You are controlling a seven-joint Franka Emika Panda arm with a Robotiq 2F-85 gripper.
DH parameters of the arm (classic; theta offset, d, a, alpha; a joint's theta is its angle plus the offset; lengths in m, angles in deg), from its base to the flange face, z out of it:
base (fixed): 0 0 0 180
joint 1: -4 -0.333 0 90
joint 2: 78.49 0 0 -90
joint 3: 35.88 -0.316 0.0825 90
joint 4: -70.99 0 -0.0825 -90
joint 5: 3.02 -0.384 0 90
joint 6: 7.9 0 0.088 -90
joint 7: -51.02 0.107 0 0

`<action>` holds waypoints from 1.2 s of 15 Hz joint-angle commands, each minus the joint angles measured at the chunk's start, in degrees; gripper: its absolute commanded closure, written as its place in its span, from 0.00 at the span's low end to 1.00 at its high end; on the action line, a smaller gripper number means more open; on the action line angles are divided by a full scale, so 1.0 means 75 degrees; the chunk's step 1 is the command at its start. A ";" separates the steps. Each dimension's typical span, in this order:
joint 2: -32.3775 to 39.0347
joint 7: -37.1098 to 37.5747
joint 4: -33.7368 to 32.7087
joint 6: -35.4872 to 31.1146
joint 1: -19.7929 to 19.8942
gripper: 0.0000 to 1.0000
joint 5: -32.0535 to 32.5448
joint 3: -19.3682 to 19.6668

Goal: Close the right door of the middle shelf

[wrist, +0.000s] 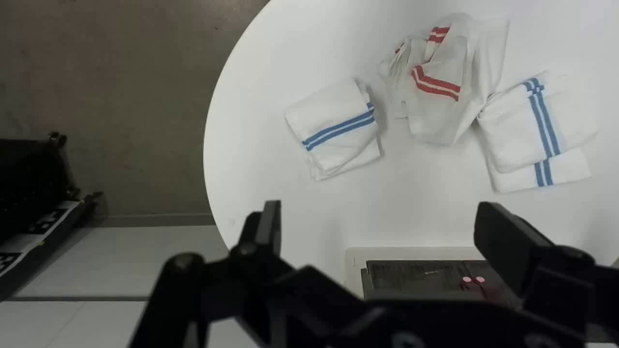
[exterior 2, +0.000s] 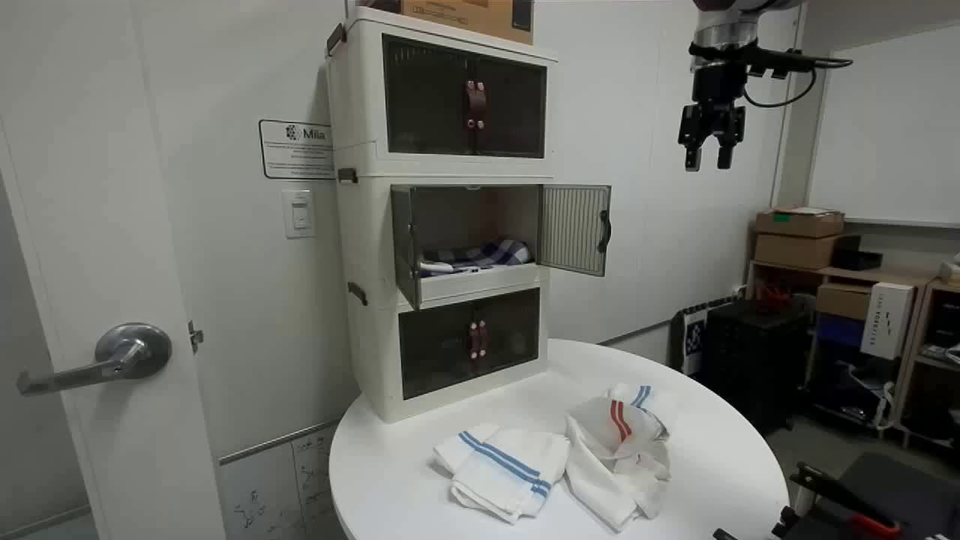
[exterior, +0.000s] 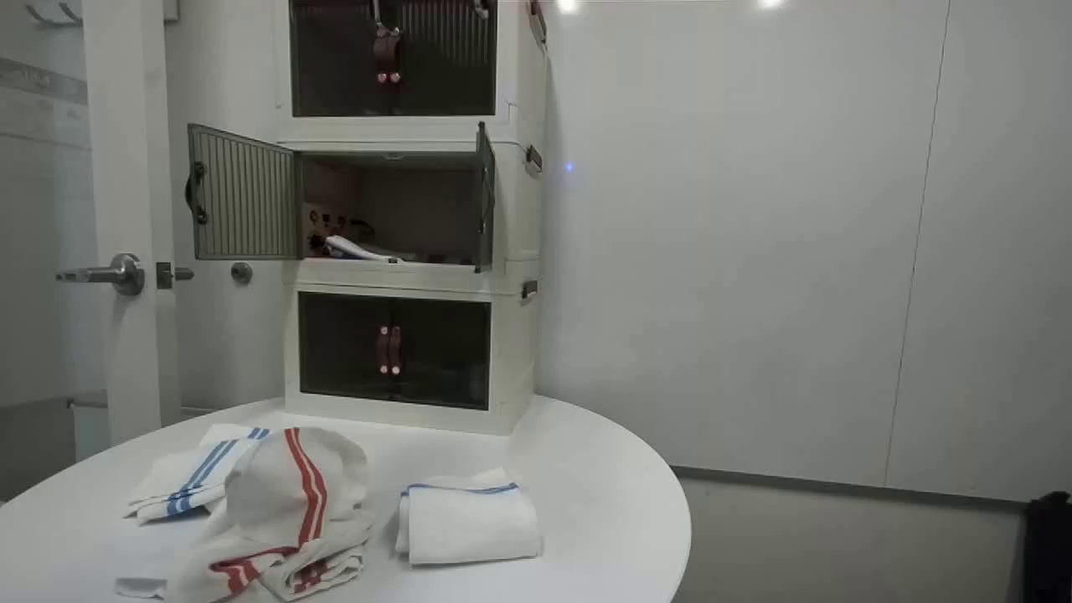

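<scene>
The white cabinet's middle shelf (exterior: 394, 273) shows in both exterior views; its bare front sill shows here too (exterior 2: 480, 280). Reddish items and folded cloth lie inside. The right door (exterior 2: 576, 229), a dark ribbed pane with a handle, stands swung open; it is almost edge-on in an exterior view (exterior: 486, 199). The left door (exterior: 247, 194) is open too, edge-on in an exterior view (exterior 2: 406, 246). My gripper (exterior 2: 709, 159) hangs open and empty in the air, apart from the cabinet; its spread fingers frame the wrist view (wrist: 378, 212). The middle shelf's doors cannot be made out there.
The top tier (exterior 2: 465, 97) and bottom tier (exterior 2: 469, 343) have shut dark doors. The cabinet stands on a round white table (exterior 2: 675, 517) with several striped towels (exterior 2: 502, 472). A cardboard box (exterior 2: 469, 19) sits on top. A room door (exterior: 130, 209) stands beside the cabinet.
</scene>
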 commanded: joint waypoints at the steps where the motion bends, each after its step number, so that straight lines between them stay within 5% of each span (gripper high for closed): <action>1: 0.0009 -0.0009 -0.0029 0.0013 0.0027 0.00 -0.0011 -0.0023; 11: 0.0134 -0.0105 -0.0134 0.0136 0.0018 0.00 0.0008 -0.0008; 18: 0.1453 -0.2749 -0.1344 0.0562 -0.0060 0.00 -0.0292 0.0425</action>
